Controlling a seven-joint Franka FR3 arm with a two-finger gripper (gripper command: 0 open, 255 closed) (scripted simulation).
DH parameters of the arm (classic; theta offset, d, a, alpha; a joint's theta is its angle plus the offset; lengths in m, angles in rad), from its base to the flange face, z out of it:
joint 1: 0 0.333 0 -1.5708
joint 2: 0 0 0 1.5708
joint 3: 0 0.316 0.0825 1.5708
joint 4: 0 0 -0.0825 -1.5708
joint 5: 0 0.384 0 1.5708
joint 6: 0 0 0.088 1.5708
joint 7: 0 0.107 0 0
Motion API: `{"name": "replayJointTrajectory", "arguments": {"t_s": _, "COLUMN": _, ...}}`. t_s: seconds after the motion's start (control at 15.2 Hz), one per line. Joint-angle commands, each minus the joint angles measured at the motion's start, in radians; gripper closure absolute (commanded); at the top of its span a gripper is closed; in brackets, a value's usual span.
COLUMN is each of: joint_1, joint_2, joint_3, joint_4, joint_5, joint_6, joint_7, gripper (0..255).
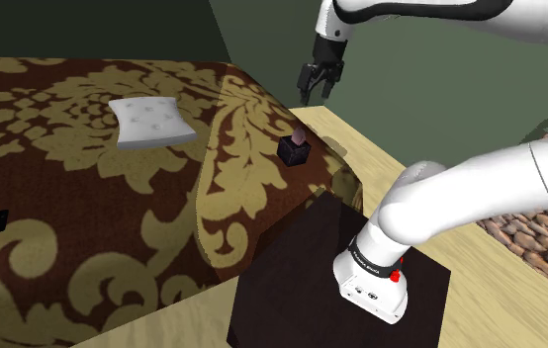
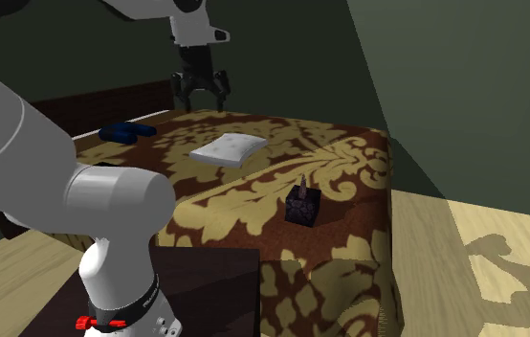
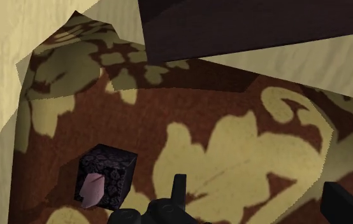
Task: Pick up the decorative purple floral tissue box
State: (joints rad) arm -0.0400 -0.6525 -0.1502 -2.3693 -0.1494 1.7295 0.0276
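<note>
Gripper [image 1: 316,96] (fingers [image 1: 305,94] apart) high over bed [image 1: 64,227]

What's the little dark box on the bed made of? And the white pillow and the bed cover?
The box looks like matte printed card, dark with faint flowers, though I can't be sure. The pink tissue poking out looks like paper. The white pillow looks like padded cloth: puffy, dimpled. The bed cover looks like fabric, brown with gold leaves, draping over the edge.
</note>
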Motion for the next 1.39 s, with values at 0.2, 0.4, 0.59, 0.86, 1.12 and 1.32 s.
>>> {"name": "replayJointTrajectory", "arguments": {"t_s": 0.2, "joint_1": -0.025, "joint_2": 0.154, "joint_3": -0.070, "joint_4": 0.015, "joint_5": -0.010, "joint_6": 0.144, "joint_7": -0.018, "gripper": 0}}
{"name": "replayJointTrajectory", "arguments": {"t_s": 0.4, "joint_1": -0.036, "joint_2": 0.250, "joint_3": -0.109, "joint_4": 0.035, "joint_5": -0.003, "joint_6": 0.222, "joint_7": -0.031, "gripper": 0}}
{"name": "replayJointTrajectory", "arguments": {"t_s": 0.59, "joint_1": -0.046, "joint_2": 0.352, "joint_3": -0.147, "joint_4": 0.065, "joint_5": 0.013, "joint_6": 0.293, "joint_7": -0.048, "gripper": 0}}
{"name": "replayJointTrajectory", "arguments": {"t_s": 0.86, "joint_1": -0.058, "joint_2": 0.495, "joint_3": -0.194, "joint_4": 0.121, "joint_5": 0.055, "joint_6": 0.377, "joint_7": -0.082, "gripper": 0}}
{"name": "replayJointTrajectory", "arguments": {"t_s": 1.12, "joint_1": -0.076, "joint_2": 0.645, "joint_3": -0.232, "joint_4": 0.194, "joint_5": 0.121, "joint_6": 0.444, "joint_7": -0.127, "gripper": 0}}
{"name": "replayJointTrajectory", "arguments": {"t_s": 1.32, "joint_1": -0.098, "joint_2": 0.761, "joint_3": -0.249, "joint_4": 0.261, "joint_5": 0.182, "joint_6": 0.482, "joint_7": -0.165, "gripper": 0}}
